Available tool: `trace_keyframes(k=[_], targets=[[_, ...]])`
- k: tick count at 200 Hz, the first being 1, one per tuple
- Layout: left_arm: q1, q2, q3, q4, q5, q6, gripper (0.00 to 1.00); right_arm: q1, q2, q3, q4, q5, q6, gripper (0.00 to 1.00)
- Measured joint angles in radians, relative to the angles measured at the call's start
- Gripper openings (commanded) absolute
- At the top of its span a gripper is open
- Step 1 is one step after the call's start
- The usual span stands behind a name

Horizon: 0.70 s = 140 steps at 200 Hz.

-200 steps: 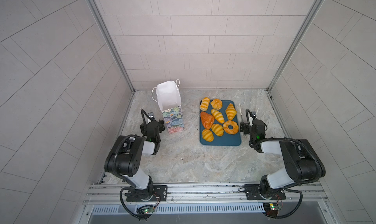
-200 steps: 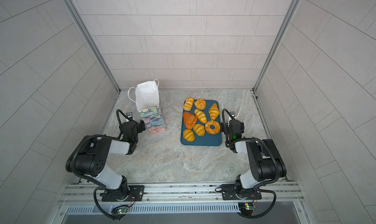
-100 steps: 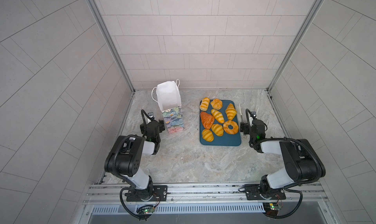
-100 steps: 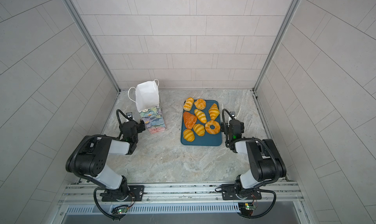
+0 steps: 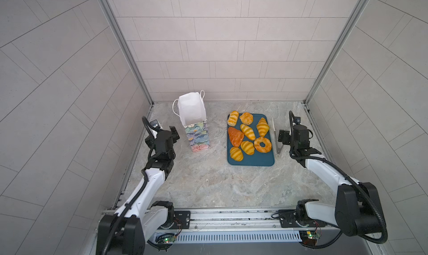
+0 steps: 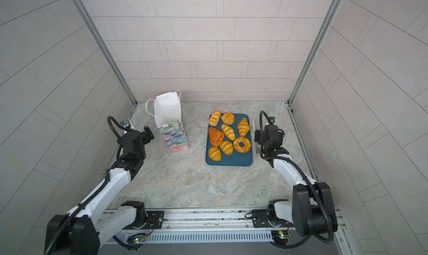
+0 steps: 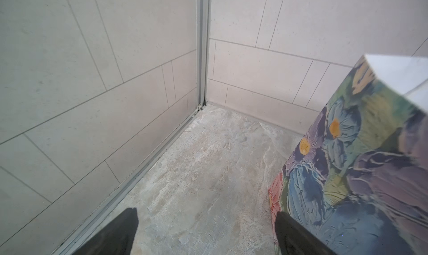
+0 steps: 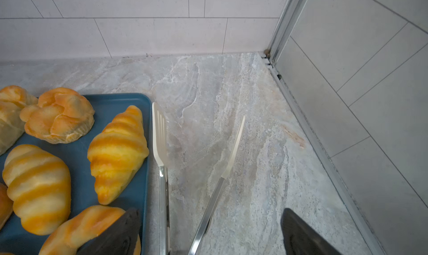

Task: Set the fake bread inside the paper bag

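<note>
Several glossy golden pieces of fake bread lie on a teal tray, among them a ring doughnut and a darker triangular piece. The paper bag stands upright left of the tray, its mouth open. My left gripper is open and empty, low beside the bag's left face. To the tray's right, my right gripper is open, straddling metal tongs that lie on the table. A striped croissant sits near its left finger.
Tiled walls close in the table on three sides, with metal corner posts at the back. The tongs lie along the tray's right edge. Bare marble table stretches between bag and tray and in front of both.
</note>
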Motion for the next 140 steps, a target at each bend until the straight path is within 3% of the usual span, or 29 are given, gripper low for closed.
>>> trace_keyframes(k=[26,78,140], targets=[[0.000,-0.085,0.078,-0.159,0.039,-0.034,1.00,0.000,-0.003,0.019,-0.119,0.000,0.022,0.96],[-0.023,-0.097,0.292,-0.324,0.134,-0.069,0.94,0.000,-0.024,0.034,-0.238,0.018,0.060,0.96],[-0.122,0.068,0.495,-0.472,0.205,-0.108,0.80,0.000,-0.031,0.080,-0.322,0.042,0.077,0.95]])
